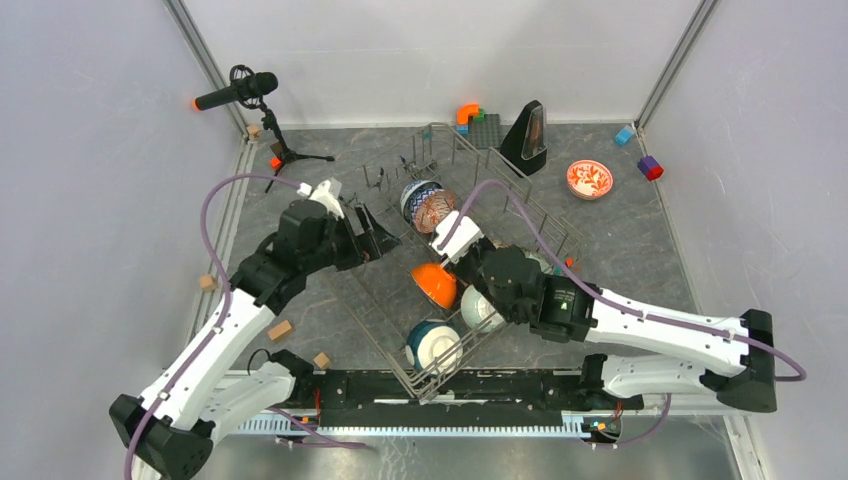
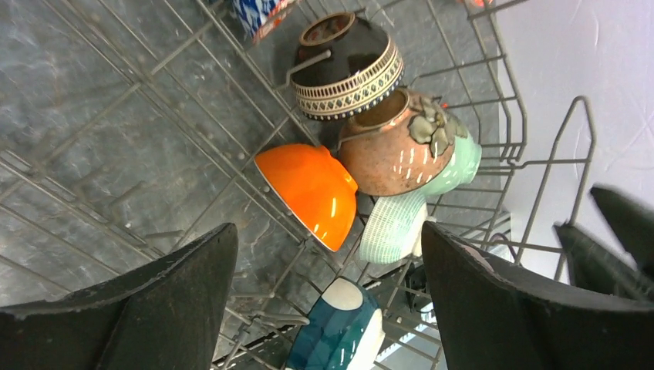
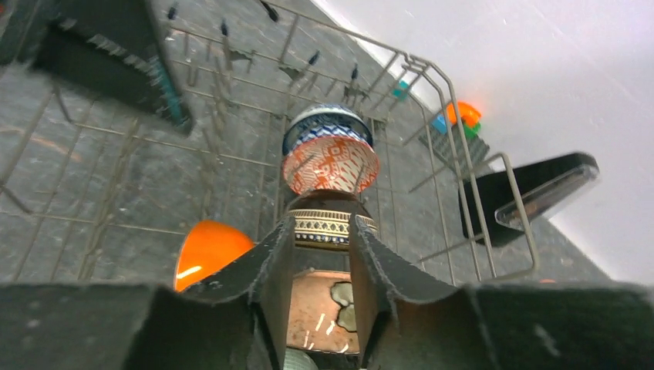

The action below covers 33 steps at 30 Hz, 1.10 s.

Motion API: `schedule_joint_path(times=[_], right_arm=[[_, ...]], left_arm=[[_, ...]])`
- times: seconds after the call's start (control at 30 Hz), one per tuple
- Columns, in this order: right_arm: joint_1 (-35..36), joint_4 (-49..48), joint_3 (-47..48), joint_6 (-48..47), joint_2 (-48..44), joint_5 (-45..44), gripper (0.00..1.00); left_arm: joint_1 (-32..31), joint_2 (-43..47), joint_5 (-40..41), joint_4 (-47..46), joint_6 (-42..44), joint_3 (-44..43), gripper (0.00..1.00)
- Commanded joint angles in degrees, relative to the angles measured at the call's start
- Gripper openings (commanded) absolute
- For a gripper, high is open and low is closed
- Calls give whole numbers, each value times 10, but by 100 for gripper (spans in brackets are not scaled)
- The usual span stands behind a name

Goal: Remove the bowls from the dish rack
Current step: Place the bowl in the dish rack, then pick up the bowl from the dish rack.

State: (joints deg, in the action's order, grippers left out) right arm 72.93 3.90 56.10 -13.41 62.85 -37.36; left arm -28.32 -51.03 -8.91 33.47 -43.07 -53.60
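The grey wire dish rack (image 1: 545,215) lies slantwise mid-table with several bowls in it. In the left wrist view I see an orange bowl (image 2: 308,193), a black bowl with a patterned band (image 2: 347,69), a tan bowl (image 2: 393,150), a mint green one (image 2: 465,163), a striped one (image 2: 393,227) and a teal bowl with a white base (image 2: 339,331). My left gripper (image 2: 330,231) hangs wide open above them, holding nothing. My right gripper (image 3: 322,227) hovers over the tan bowl (image 3: 320,308) with a narrow gap between its fingers and nothing in them. Beyond stand a red-lattice bowl (image 3: 330,166) and a blue-white bowl (image 3: 324,123).
A red-floral bowl (image 1: 589,179) sits on the table right of the rack. A black metronome (image 1: 527,140) and coloured blocks (image 1: 470,115) stand behind the rack, a microphone on a stand (image 1: 240,92) at the far left. Wooden blocks (image 1: 280,330) lie near the left arm.
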Motion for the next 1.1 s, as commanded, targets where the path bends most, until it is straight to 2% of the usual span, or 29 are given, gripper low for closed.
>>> schedule_joint_path(times=[0.0, 0.13, 0.33, 0.53, 0.73, 1.07], right_arm=[[-49, 2, -17, 106, -15, 30, 42], [-69, -6, -43, 148, -27, 24, 50], [-102, 7, -65, 212, -30, 12, 51], [-128, 7, -80, 237, -31, 22, 52], [-153, 9, -89, 254, -38, 28, 54], [-178, 10, -111, 261, -72, 37, 55]], left_arm=[[-38, -14, 6, -88, -64, 40, 93], [-79, -42, 54, -123, -139, 61, 89], [-109, -73, 113, -109, -254, 56, 75], [-171, -106, 191, -35, -301, 5, 76], [-222, -153, 235, 16, -350, -26, 79], [-261, -214, 262, 50, -396, -59, 79]])
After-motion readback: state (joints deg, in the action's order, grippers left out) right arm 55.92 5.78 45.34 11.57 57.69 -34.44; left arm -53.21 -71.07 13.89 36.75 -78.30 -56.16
